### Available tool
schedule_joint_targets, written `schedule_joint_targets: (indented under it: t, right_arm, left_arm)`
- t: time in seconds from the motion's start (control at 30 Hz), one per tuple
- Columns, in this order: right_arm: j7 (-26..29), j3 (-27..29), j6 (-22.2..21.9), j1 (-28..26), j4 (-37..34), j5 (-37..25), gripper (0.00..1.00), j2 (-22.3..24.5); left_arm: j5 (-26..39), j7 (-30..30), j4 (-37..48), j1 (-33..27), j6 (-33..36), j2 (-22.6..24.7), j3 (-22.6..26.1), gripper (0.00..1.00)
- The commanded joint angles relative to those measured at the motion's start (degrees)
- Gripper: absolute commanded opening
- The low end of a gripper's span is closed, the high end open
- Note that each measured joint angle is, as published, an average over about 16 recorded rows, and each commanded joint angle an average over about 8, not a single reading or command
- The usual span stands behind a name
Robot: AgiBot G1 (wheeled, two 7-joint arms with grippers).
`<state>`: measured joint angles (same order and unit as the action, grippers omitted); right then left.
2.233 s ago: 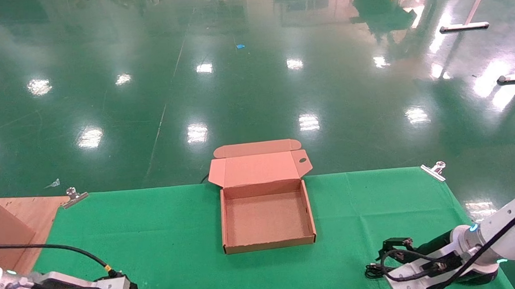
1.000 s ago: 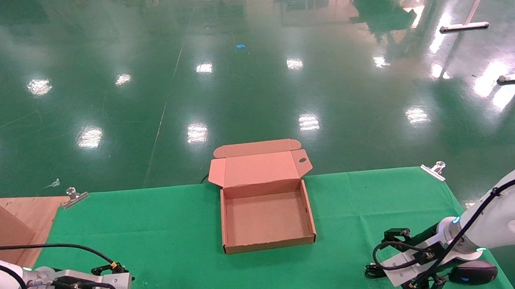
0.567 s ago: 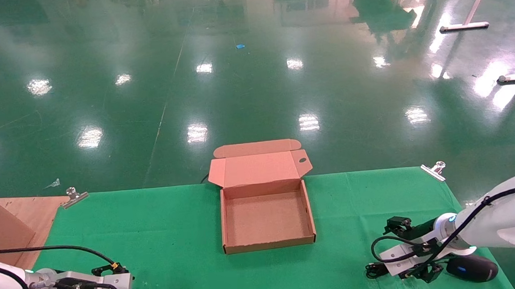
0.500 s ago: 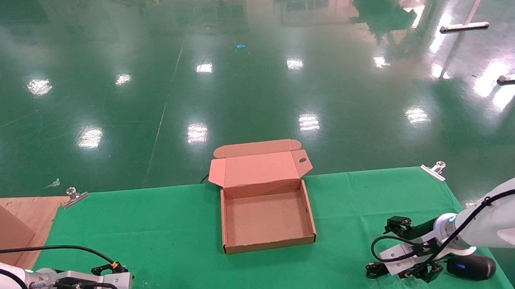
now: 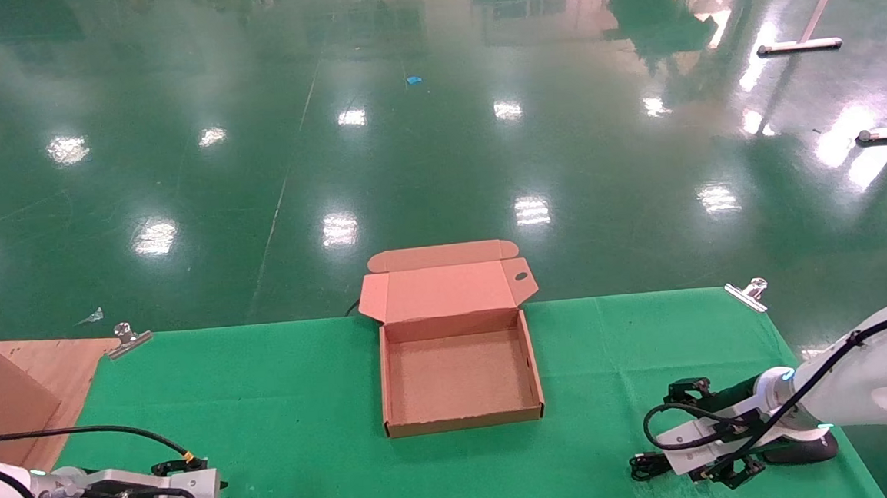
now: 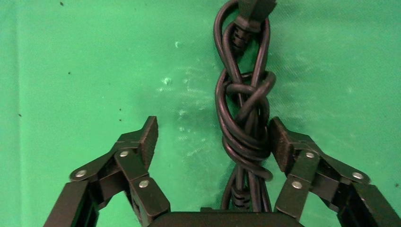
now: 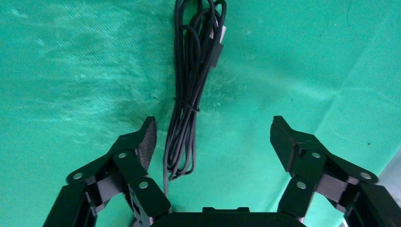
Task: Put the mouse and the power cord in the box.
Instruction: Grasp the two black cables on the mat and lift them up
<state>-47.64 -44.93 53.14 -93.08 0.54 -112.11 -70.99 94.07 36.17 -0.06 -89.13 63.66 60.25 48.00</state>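
The power cord (image 6: 246, 118), thick black knotted loops on green cloth (image 5: 298, 396), lies between my left gripper (image 6: 213, 142) fingers, spread wide. My right gripper (image 7: 213, 139), low, gapes over the mouse (image 5: 806, 450) cable (image 7: 189, 94).

This is looking like a big industrial hall or robot test floor: a glossy green floor (image 5: 436, 126) is stretching far back and mirroring rows of ceiling lights. Metal stand feet (image 5: 799, 46) are sitting out on it. Up close, a green cloth (image 5: 298, 396) is lying over a wooden table (image 5: 50, 365), with 2 metal clips (image 5: 127, 339) pinning it down.
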Motion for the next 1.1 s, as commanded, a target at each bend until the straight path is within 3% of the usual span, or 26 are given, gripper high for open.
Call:
schedule_joint_targets:
  t: [0.03,1.1]
  right_arm:
    - [-0.11,0.08,0.44,-0.16,-0.09,0.11,0.0,0.08]
    - [-1.4,0.73,6.09,-1.47,-0.52,1.03,0.0,1.49]
  left_arm:
    - [-0.04,0.07,-0.02,-0.08,0.1,-0.15,-0.03,0.0]
    - [0.17,0.69,0.04,-0.22,3.8,-0.79,0.12,0.0]
